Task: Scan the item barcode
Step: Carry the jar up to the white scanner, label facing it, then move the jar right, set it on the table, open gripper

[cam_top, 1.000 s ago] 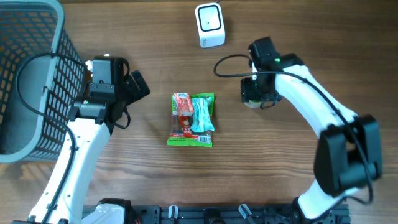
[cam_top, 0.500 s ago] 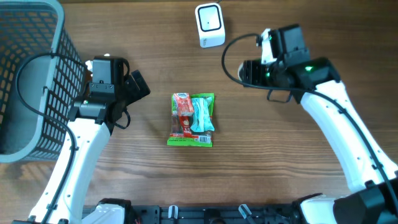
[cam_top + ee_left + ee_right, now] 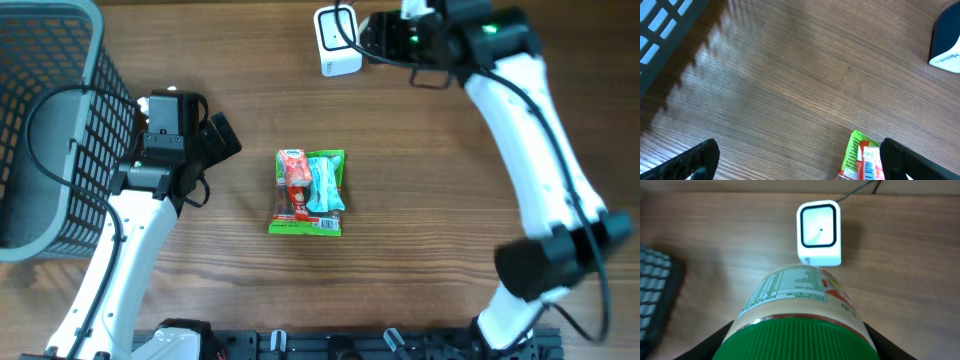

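Above the wooden counter [image 3: 420, 220], the green-lidded jar [image 3: 792, 297] hangs just before the scanner [image 3: 819, 230], clamped in the right claw [image 3: 797, 345]. Its barcode, not visible here, likely needs turning squarely toward the scanner window. The left claw [image 3: 800, 160] gapes wide, empty.

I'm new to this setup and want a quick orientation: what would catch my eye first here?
A green-lidded jar, held by the right gripper, hangs close to the white scanner at the far edge. Several bright packets lie in a pile at centre, with a grey basket at the left.
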Tool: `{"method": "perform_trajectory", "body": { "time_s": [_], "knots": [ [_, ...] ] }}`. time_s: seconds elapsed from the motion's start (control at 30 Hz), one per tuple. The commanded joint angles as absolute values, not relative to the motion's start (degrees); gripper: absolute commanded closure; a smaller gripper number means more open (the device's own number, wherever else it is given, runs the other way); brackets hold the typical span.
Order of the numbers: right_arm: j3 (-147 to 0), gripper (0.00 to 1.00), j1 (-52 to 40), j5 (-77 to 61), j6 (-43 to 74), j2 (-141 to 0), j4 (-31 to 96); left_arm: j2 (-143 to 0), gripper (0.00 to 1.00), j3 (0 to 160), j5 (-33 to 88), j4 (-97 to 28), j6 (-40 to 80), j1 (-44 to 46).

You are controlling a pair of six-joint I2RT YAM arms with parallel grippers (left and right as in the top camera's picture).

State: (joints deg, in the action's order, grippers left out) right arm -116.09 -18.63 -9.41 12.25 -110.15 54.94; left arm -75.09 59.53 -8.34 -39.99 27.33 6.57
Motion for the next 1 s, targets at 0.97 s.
{"method": "perform_trajectory", "body": {
  "time_s": [0.97],
  "knots": [
    [-116.62, 0.81, -22.39, 6.42, 10.59, -140.44, -11.31, -75.16, 0.0, 59.96, -8.86, -39.86, 27.24, 6.2]
  ]
}}
